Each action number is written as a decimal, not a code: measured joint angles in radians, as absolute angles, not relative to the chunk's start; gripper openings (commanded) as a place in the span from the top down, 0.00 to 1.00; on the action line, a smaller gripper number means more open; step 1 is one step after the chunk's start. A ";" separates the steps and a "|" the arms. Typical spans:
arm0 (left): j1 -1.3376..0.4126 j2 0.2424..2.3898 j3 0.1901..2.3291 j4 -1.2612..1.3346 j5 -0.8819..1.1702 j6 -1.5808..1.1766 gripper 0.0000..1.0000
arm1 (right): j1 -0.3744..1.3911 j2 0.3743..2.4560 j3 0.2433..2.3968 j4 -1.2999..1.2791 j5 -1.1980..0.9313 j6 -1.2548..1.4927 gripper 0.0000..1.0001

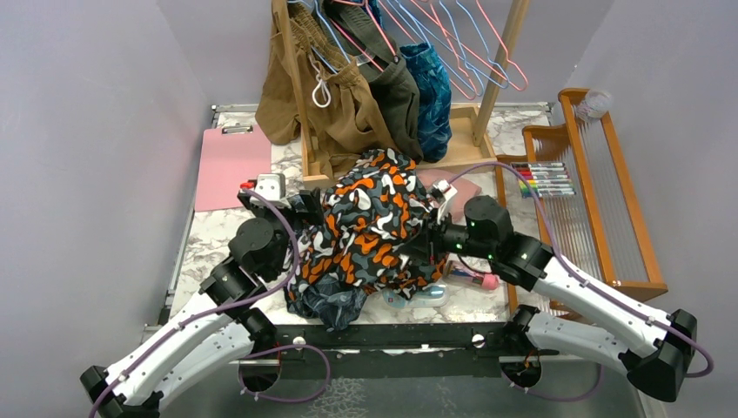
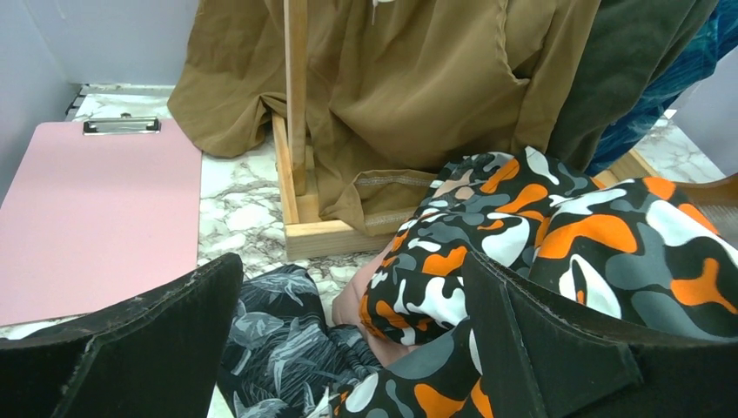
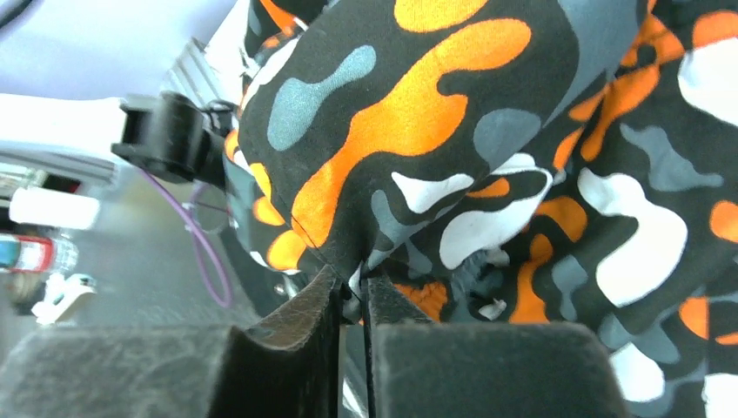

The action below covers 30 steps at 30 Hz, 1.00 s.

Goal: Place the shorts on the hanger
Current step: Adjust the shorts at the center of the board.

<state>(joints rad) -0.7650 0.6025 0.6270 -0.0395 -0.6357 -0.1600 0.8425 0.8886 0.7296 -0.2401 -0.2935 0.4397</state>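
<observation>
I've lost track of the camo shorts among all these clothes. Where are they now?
Top view: the shorts are bunched mid-table, in front of the wooden rack, between the open left fingers and the right fingers pinching them.

No text, label, brand or number can be read anywhere

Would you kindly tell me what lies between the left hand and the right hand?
The camouflage shorts, bunched up, fill that stretch in the top view; the right hand pinches a fold, the left hand stands open.
</observation>
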 measured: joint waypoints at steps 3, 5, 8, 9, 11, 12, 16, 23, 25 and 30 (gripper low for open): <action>-0.765 0.580 0.627 -0.039 -0.636 -0.160 0.01 | 0.842 0.942 0.811 -0.239 -0.300 0.430 0.99; -0.765 0.555 0.627 -0.039 -0.636 -0.159 0.01 | 0.842 0.999 0.913 -0.234 -0.307 0.417 0.99; -0.765 0.503 0.627 -0.031 -0.638 -0.154 0.01 | 0.842 1.089 1.074 -0.199 -0.334 0.397 0.99; -0.765 0.485 0.627 -0.027 -0.640 -0.152 0.01 | 0.842 1.118 1.119 -0.173 -0.349 0.395 0.99; -0.765 0.439 0.627 -0.023 -0.643 -0.152 0.02 | 0.842 1.175 1.188 -0.112 -0.391 0.399 0.89; -0.765 0.413 0.627 -0.020 -0.645 -0.152 0.02 | 0.843 1.199 1.208 -0.090 -0.409 0.401 0.79; -0.763 0.341 0.632 -0.027 -0.641 -0.154 0.02 | 0.858 1.343 1.293 -0.064 -0.477 0.399 0.36; -0.761 0.365 0.710 -0.108 -0.564 -0.160 0.01 | 0.871 1.226 1.077 -0.123 -0.395 0.328 0.21; -0.761 0.402 0.734 -0.127 -0.532 -0.155 0.00 | 0.871 1.127 1.016 -0.148 -0.345 0.302 0.21; -0.760 0.544 0.802 -0.187 -0.358 -0.118 0.00 | 0.871 0.922 0.881 -0.175 -0.224 0.265 0.21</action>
